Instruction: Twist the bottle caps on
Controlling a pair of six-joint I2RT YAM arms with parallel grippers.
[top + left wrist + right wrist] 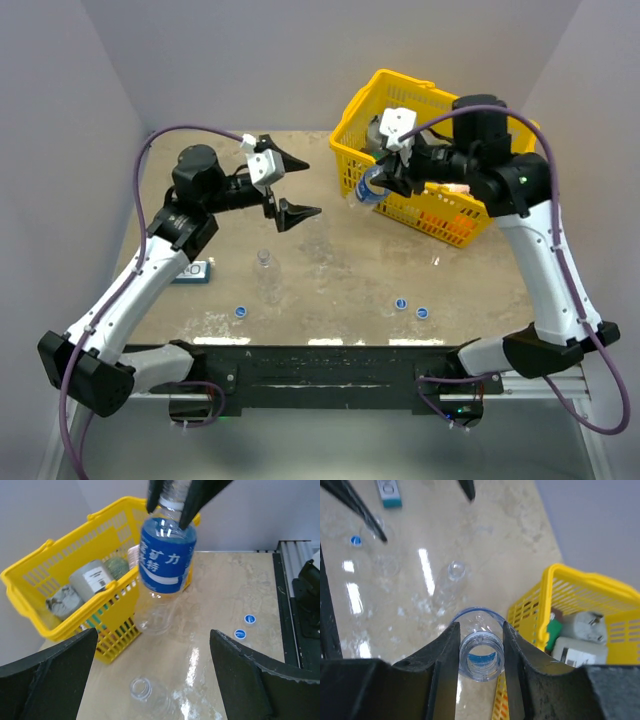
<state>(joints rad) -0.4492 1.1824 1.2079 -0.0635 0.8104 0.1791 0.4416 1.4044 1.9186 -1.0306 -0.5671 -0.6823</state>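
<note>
Looking down from the overhead camera, I see the right fingers (392, 178) pinched on the neck of the blue-labelled bottle (372, 188). It hangs in the air at the near-left corner of the yellow basket (440, 226), clear of the bench (330, 270). The left fingers (292, 163) are spread wide with nothing between them, further left of the basket. An unlabelled bottle (265, 262) stands upright well to the basket's left, uncapped, mouth up. Three blue caps (400, 304) lie flat toward the bench's near edge: two in front of the basket, one far to its left. A blue-and-white packet (192, 271) lies farther left again. The bench is glossy mottled beige, with pale grey walls (300, 60) on three sides.

From the left wrist, the held bottle's long axis runs nearly vertical, neck up, its clear base tipped slightly toward the basket. Grey cans (92, 580) sit inside the basket.

From the right wrist, I look straight down the held bottle's open mouth, with a finger pressed on either side of its neck.
</note>
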